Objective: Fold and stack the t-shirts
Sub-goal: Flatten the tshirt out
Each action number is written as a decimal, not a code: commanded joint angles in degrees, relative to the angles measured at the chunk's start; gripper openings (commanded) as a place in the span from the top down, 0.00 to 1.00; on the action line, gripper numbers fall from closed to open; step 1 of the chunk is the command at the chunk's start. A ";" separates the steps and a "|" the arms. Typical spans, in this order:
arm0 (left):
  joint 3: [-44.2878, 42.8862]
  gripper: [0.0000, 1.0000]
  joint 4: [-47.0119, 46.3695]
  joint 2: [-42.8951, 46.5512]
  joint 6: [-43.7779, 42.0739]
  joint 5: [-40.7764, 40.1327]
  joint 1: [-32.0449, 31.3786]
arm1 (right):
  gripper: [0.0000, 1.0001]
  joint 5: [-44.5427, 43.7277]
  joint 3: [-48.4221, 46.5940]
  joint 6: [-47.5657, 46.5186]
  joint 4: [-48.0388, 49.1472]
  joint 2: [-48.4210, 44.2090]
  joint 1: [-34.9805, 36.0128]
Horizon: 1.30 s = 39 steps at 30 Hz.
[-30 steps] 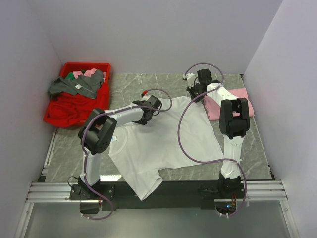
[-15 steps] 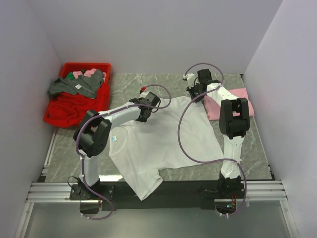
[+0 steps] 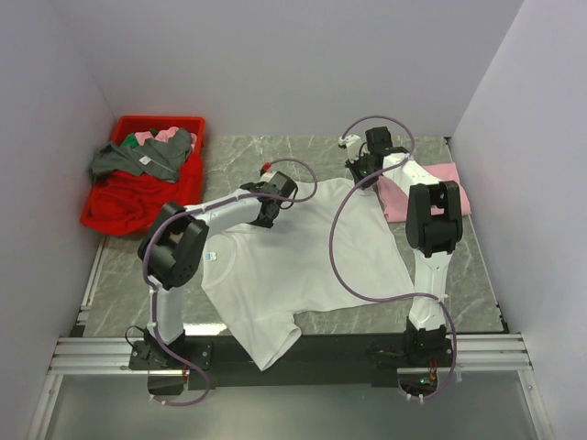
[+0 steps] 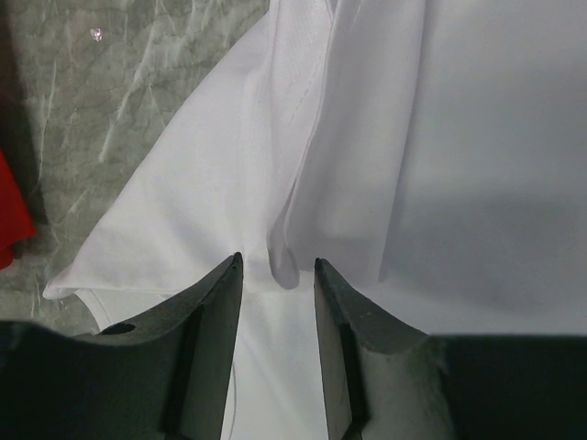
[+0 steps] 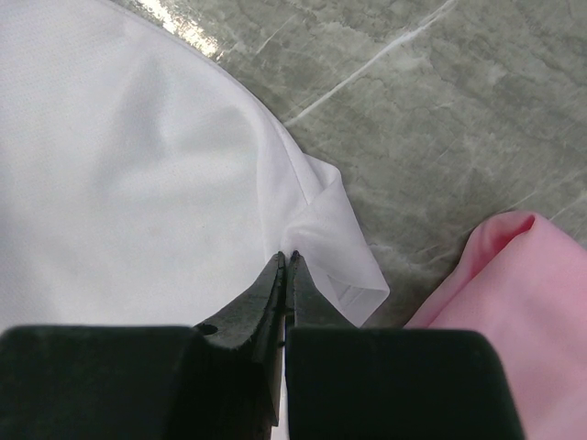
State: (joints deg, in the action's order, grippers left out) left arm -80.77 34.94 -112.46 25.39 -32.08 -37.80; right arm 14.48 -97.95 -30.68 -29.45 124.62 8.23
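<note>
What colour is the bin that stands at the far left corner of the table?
The bin is red, best seen in the top external view.

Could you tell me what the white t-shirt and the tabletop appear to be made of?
The white t-shirt looks like matte knit cloth, given its limp folds and stitched seams. The tabletop looks like grey veined stone, slightly glossy; possibly a printed sheet.

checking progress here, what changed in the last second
The left arm swung its elbow left, and the left gripper shifted slightly left over the white shirt, jaws open around a fold. The right gripper stayed shut on that shirt's edge; the pink shirt did not move.
</note>
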 commanded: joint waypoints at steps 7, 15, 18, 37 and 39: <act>0.00 0.59 -0.66 -2.32 0.63 -0.01 0.62 | 1.00 0.55 -2.51 0.53 -0.08 -1.66 -0.06; 0.35 0.68 -1.19 -2.67 0.45 0.08 0.97 | 1.00 0.55 -2.60 0.53 -0.17 -1.57 -0.05; 0.18 0.85 -1.19 -2.15 0.45 0.35 0.98 | 1.00 0.55 -2.59 0.53 -0.25 -1.66 -0.06; -6.23 1.00 -6.02 25.35 -10.79 12.91 18.55 | 1.00 0.38 -13.83 -7.29 -9.30 -15.80 0.03; -7.03 1.00 -7.42 28.96 -13.51 11.43 18.90 | 1.00 0.11 -14.98 -8.87 -10.79 -19.82 -0.06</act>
State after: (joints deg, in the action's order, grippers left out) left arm -84.82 29.98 -88.16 17.17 -22.46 -18.17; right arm 14.96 -108.44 -36.29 -37.71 113.91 8.23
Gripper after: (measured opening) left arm 0.017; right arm 0.010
